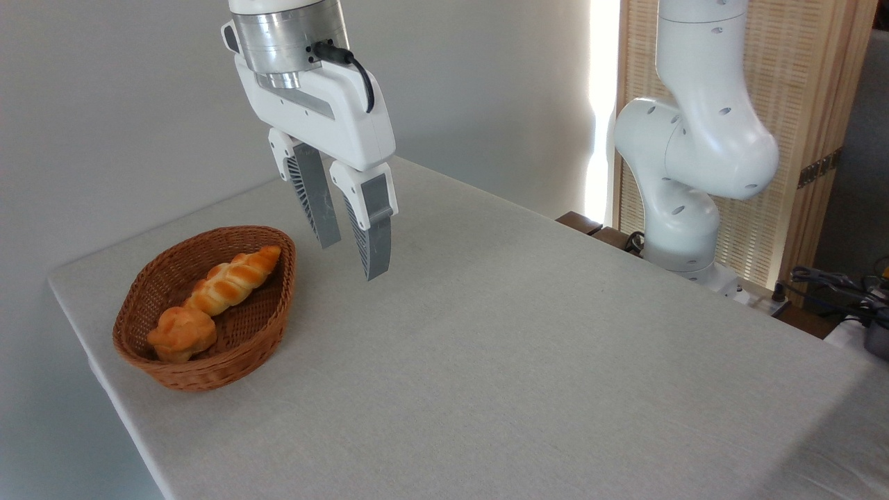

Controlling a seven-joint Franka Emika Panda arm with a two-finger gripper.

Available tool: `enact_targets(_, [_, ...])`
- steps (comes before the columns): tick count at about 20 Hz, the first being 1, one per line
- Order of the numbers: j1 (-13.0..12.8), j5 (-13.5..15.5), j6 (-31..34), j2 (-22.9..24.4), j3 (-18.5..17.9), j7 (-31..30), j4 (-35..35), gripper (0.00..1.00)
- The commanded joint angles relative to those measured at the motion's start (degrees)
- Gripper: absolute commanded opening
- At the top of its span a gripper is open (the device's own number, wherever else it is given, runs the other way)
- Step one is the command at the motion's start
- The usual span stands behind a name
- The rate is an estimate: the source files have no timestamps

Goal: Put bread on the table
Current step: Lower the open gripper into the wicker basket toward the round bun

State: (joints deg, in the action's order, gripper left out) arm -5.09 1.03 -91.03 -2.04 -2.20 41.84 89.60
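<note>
The bread [182, 334] was a small, round, golden-orange bun with a lumpy, petal-like top, paler on the crown and darker orange in its creases. It sat in the brown wicker basket [258, 333], at the basket's 7 o'clock end, pressed against the near rim. Being nearly round, it showed no clear long axis and pointed no particular way; its lumpy top faced upward. Touching it at its 1 o'clock side lay a long braided loaf [233, 278], whose length ran from 7 o'clock to 1 o'clock along the oval basket.

The tool [354, 260] hung in the air at about 2 o'clock from the basket, fingers pointing down, spread apart and grasping nothing, well clear of the bun.

The tabletop [528, 361] was a large rectangle covered in light grey-beige, cloth-textured material; the basket stood near its left corner. The arm's white base [684, 229] rose beyond the far right edge. Behind were a plain pale wall and, at the right, a wooden slatted screen [799, 104], with bright light showing beside it.
</note>
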Motion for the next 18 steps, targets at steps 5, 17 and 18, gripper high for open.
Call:
enact_targets(5, [-0.1,-0.15,0.16,0.72,-0.08,-0.7,0.22,1.0])
enact_targets(17, [-0.1,5.63,-6.25,0.11,6.59,-0.97,1.1,1.0])
enact_targets(18, [-0.1,7.21,-7.57,-0.33,7.64,-0.97,1.27,1.0])
